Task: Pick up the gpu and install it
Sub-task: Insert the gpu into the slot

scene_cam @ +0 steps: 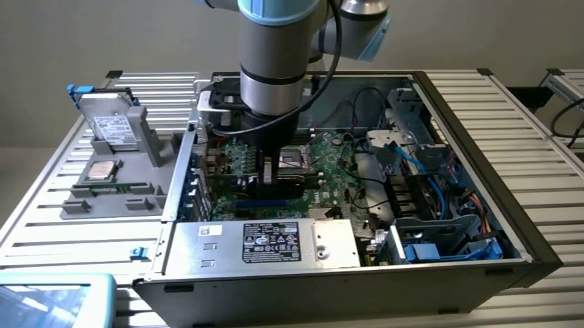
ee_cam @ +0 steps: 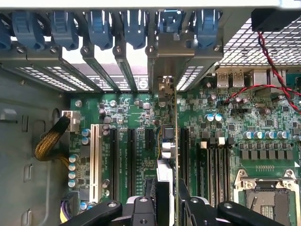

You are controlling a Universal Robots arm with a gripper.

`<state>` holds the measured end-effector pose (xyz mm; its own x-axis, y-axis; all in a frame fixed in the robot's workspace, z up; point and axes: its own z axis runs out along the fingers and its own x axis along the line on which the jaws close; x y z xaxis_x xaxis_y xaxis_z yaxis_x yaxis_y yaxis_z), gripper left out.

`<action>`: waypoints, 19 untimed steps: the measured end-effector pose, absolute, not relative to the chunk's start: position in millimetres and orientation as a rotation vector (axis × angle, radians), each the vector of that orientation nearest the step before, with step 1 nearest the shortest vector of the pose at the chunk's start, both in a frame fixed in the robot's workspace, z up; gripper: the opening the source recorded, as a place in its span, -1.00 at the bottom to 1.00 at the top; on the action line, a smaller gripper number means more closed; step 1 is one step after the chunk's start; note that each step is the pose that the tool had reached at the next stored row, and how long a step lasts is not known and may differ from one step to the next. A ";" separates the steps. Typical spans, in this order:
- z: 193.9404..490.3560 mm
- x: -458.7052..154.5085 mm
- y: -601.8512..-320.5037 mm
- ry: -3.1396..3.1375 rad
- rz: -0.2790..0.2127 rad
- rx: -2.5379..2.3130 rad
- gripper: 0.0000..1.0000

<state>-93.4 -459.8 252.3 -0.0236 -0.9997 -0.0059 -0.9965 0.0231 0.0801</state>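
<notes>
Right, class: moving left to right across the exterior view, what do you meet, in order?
Upright hard drive → claw, shut on the gpu → blue cables inside the case's far side.

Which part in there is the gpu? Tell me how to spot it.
Look inside the open computer case, at the big green motherboard on its floor. The gpu is the thin card standing on edge in the gripper, while the slots beside it are empty.

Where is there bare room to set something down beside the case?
Bare slatted table to the exterior view's right of the case. On its left, the grey tray with the hard drive crowds things; inside, the gripper holds the gpu.
</notes>
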 end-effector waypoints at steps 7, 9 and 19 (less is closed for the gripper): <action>251.3 -94.7 -460.0 -2.216 -0.112 2.165 -0.43; 250.9 -94.8 -460.0 -2.217 -0.113 2.166 -0.43; 249.5 -94.9 -460.4 -2.215 -0.114 2.164 -0.43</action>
<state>-94.9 -460.4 249.5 -0.0244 -0.9995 -0.0206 -0.9964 0.0226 0.0822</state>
